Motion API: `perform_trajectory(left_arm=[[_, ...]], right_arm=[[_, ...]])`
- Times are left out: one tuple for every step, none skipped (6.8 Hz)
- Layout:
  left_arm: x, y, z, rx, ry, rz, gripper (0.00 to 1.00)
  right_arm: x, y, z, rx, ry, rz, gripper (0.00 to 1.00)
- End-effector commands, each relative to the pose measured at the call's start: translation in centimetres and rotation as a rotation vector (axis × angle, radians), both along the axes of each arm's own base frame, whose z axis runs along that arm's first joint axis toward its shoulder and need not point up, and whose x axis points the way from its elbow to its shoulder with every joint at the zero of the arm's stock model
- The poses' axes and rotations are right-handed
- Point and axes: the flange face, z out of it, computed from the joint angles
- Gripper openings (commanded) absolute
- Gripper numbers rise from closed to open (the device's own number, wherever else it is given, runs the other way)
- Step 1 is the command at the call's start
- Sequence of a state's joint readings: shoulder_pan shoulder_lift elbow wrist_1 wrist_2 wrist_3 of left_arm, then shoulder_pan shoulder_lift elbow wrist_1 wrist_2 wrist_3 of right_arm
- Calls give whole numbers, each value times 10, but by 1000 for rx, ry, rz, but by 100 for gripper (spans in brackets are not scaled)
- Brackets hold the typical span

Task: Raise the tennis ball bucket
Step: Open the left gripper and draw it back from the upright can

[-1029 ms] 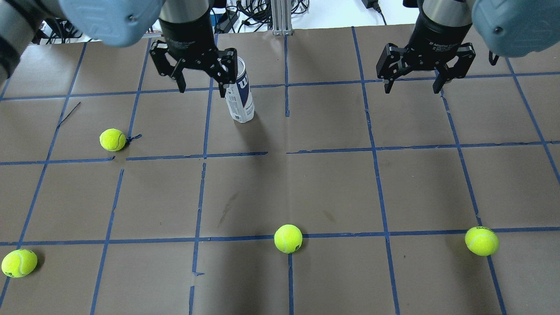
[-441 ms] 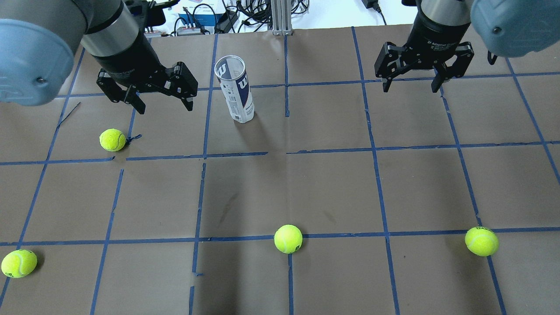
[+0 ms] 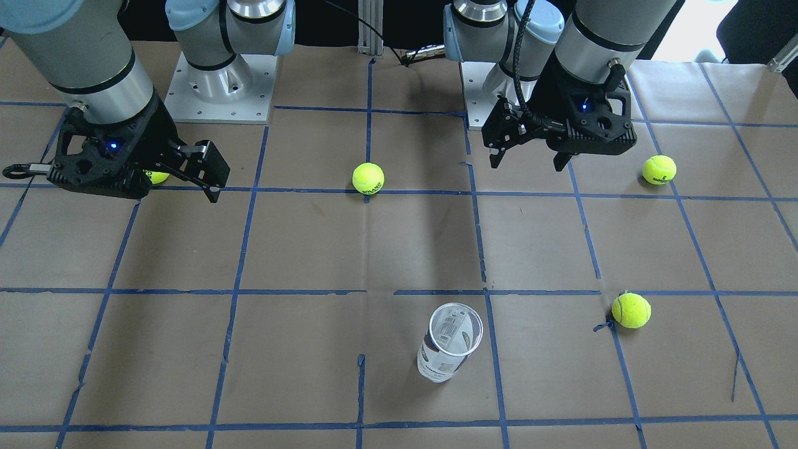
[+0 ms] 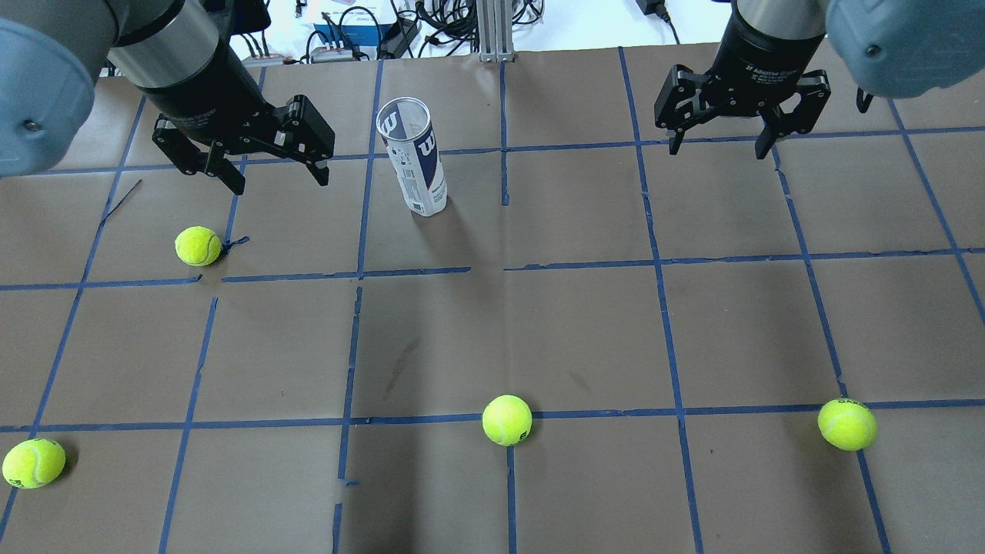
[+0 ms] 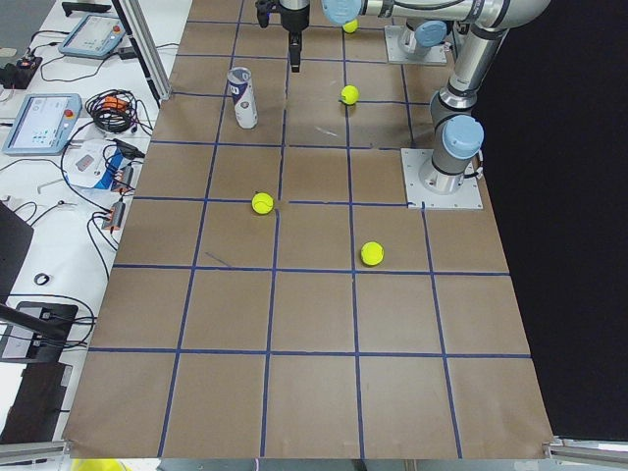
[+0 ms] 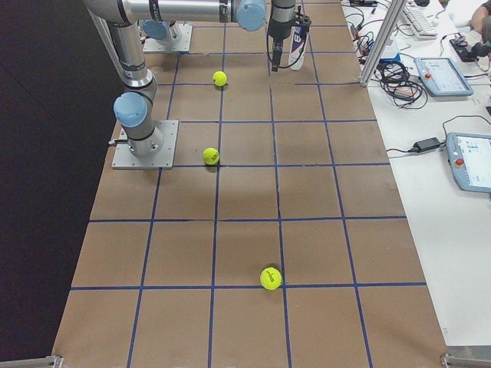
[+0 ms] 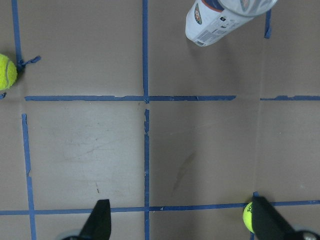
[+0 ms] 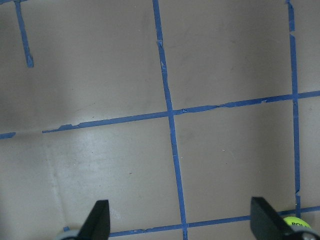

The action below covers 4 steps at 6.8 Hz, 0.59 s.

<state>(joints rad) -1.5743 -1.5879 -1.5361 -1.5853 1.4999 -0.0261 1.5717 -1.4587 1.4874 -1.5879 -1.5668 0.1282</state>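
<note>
The tennis ball bucket point(image 4: 415, 158), a clear tube with a white-and-navy "W" label, stands upright and open-topped on the brown table. It also shows in the front view point(image 3: 450, 346) and at the top of the left wrist view point(image 7: 220, 22). It holds no balls. My left gripper point(image 4: 278, 181) is open and empty, hovering to the left of the bucket and clear of it. My right gripper point(image 4: 717, 150) is open and empty, far to the right of the bucket. Both wrist views show wide-apart fingers with only table between them.
Several yellow-green tennis balls lie on the table: one point(image 4: 198, 246) below the left gripper, one point(image 4: 507, 420) at front centre, one point(image 4: 847, 424) at front right, one point(image 4: 33, 462) at front left. Cables and devices point(image 4: 369, 31) lie past the table's far edge.
My left gripper has moved left, away from the bucket that it stood right beside a second ago. The bucket has not moved. The right gripper has shifted slightly toward the far edge.
</note>
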Motion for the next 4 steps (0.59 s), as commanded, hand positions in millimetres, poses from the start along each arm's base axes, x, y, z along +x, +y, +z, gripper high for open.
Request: perform_trajectory(left_arm=[[3,-1,3,-6,1,8,100],[3,-2,4,-9,1,8,100],[3,-1,4,-8,0,7,100],[3,-1,4,-8,0,7,100]], right_arm=[[0,0,1,-5,-1,-2,100],[0,0,1,-4,-1,0,100],[1,0,2,-5,-2,0,100],[0,0,4,-9,-2,-2,100]])
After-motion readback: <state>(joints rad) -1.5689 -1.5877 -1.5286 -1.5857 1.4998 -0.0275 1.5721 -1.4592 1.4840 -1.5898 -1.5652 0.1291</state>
